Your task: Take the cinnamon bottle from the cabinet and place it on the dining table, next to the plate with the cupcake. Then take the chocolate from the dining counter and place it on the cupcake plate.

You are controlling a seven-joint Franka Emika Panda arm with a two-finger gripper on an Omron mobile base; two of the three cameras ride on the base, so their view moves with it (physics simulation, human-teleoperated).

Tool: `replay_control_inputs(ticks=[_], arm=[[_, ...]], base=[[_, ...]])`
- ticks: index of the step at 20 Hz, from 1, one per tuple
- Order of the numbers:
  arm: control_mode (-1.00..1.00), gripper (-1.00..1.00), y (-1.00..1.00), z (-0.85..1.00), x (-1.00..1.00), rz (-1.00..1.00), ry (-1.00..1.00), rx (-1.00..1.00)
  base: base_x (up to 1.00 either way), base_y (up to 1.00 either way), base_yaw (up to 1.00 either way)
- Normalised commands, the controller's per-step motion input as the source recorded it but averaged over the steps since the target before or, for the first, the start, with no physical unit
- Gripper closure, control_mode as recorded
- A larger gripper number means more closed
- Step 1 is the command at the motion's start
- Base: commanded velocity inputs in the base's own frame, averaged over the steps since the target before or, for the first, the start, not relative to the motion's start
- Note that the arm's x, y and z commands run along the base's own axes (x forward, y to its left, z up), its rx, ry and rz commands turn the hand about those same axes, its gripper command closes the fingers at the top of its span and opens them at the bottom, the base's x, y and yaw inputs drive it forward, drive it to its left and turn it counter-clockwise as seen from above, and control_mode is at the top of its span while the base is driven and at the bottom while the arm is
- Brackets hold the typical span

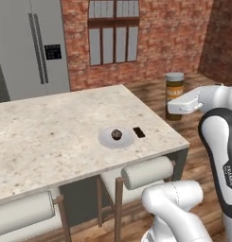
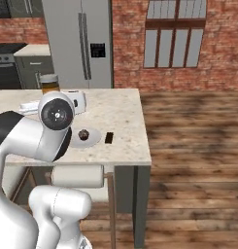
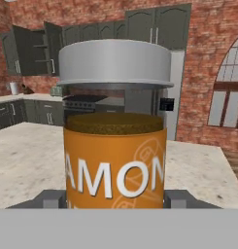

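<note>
My pincer is clenched around the cinnamon bottle, upright and in the air beside the tabletop. On the tabletop, the cupcake sits on the plate, the chocolate just beside.

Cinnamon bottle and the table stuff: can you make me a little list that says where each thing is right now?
cinnamon bottle: upright in the end effector, carried in the air beside the table's end, not set down yet
lid: grey, still on
dining table: beige speckled stone top
plate: near the table's corner
cupcake: on the plate
chocolate: flat on the table just beside the plate, not on it
stools: tucked under the table's near edge
</note>
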Motion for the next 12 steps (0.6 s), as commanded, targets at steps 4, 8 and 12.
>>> replay_control_inputs(ticks=[4, 8, 12], arm=[[1.0, 1.0, 0.0, 0.0, 0.0, 0.0, 0.0, 0.0], [1.0, 1.0, 0.0, 0.0, 0.0, 0.0, 0.0, 0.0], [1.0, 1.0, 0.0, 0.0, 0.0, 0.0, 0.0, 0.0]], base=[[0.69, -0.04, 0.17], [0.72, 0.0, 0.04], [0.77, 0.0, 0.05]])
